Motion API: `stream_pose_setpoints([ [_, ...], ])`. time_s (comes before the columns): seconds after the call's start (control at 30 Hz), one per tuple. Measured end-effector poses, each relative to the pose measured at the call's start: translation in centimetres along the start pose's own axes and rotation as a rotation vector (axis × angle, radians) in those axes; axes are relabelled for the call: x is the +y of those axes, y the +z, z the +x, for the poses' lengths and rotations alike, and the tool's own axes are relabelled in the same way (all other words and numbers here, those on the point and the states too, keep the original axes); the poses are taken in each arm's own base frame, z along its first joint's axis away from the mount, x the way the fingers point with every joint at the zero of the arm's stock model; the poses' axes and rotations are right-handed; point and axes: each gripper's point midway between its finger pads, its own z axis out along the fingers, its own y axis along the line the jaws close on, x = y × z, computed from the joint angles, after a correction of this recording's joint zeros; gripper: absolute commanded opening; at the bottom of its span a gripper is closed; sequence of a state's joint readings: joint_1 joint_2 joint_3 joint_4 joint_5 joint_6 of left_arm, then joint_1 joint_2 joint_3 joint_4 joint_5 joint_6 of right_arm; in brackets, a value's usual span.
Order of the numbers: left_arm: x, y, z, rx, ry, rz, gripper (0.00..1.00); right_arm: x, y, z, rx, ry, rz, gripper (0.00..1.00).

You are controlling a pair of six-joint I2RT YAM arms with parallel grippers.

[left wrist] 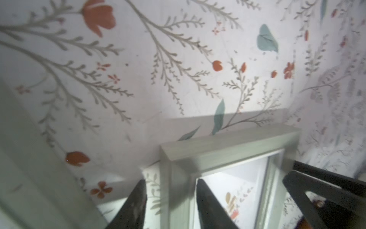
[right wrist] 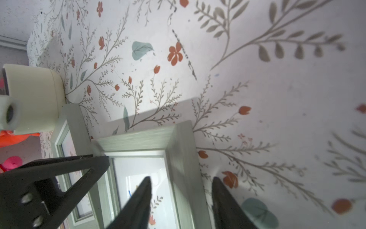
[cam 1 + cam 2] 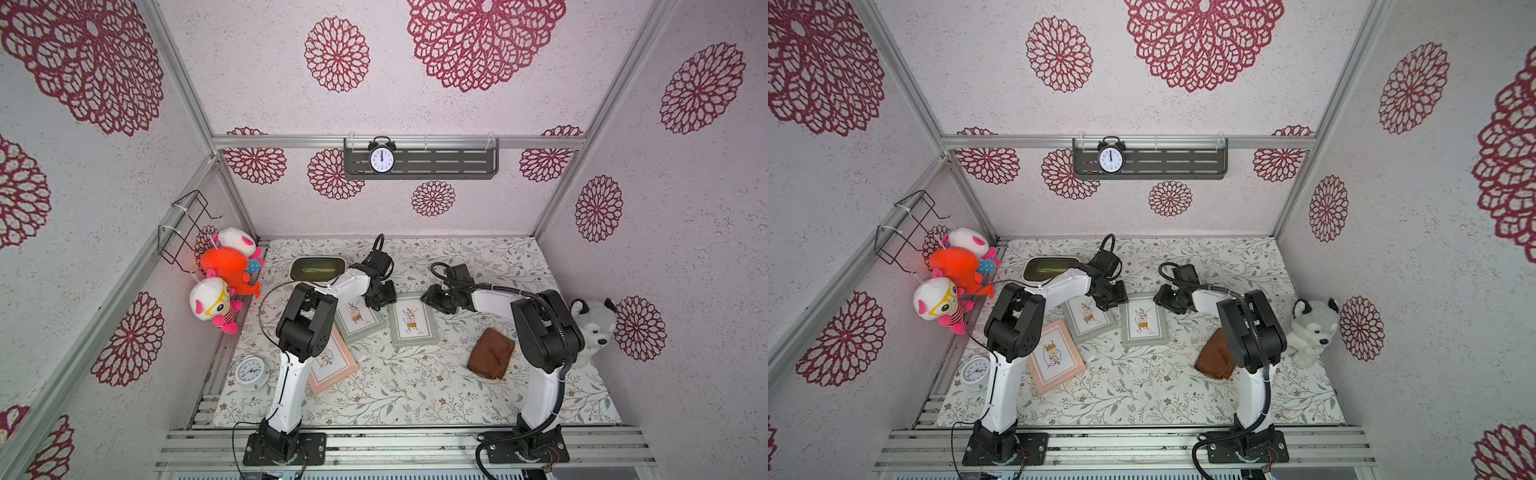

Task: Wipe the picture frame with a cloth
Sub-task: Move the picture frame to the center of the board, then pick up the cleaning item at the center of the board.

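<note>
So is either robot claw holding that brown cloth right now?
No, the brown cloth lies alone on the tabletop, while the left gripper and right gripper are both at one grey picture frame.

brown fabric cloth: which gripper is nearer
Right. The right gripper is at the edge of the grey rectangular picture frame facing the brown fabric cloth; the left gripper is at its opposite edge.

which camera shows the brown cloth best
A top view: the cloth lies almost wholly in sight beside the right arm. In a top view too, but that arm covers part of the cloth. The left wrist view shows only a bit of it.
</note>
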State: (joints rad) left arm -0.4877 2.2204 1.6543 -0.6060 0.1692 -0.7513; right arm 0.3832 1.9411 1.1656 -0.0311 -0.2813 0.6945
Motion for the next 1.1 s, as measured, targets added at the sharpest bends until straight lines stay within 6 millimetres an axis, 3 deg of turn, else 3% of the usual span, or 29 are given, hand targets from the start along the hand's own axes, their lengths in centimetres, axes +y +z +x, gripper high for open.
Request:
stream_pose_setpoints([
  [0.23,1.8,-1.5,1.4,0.007,-0.01,-0.017,0.73,-2.7,-4.0,0.6,-0.044,0.011,0.081,0.77],
  [0.5,5.1,-4.1,5.6,0.053,-0.024,-0.083,0.83,-7.8,-12.3,1.5,-0.187,0.049,0.298,0.81],
  [0.6,4.6,-5.3,5.4,0.033,-0.02,-0.061,0.87,-9.8,-15.3,2.8,-0.224,0.062,0.401,0.81],
  [0.63,4.3,-5.6,5.2,0.023,-0.016,-0.049,0.99,-10.5,-15.9,3.2,-0.227,0.066,0.427,0.81],
  [0.67,4.0,-5.9,4.9,0.011,-0.013,-0.035,0.98,-11.3,-16.5,3.9,-0.225,0.074,0.462,0.8],
  [0.77,2.9,-6.5,4.0,-0.017,-0.009,0.003,0.98,-13.5,-17.1,5.8,-0.187,0.098,0.53,0.76],
  [0.9,2.1,-6.8,3.1,-0.045,-0.001,0.027,0.98,-16.0,-16.0,8.5,-0.088,0.136,0.59,0.68],
  [1.1,1.7,-7.0,2.7,-0.06,0.012,0.038,0.98,-17.3,-14.3,10.0,-0.003,0.149,0.617,0.65],
])
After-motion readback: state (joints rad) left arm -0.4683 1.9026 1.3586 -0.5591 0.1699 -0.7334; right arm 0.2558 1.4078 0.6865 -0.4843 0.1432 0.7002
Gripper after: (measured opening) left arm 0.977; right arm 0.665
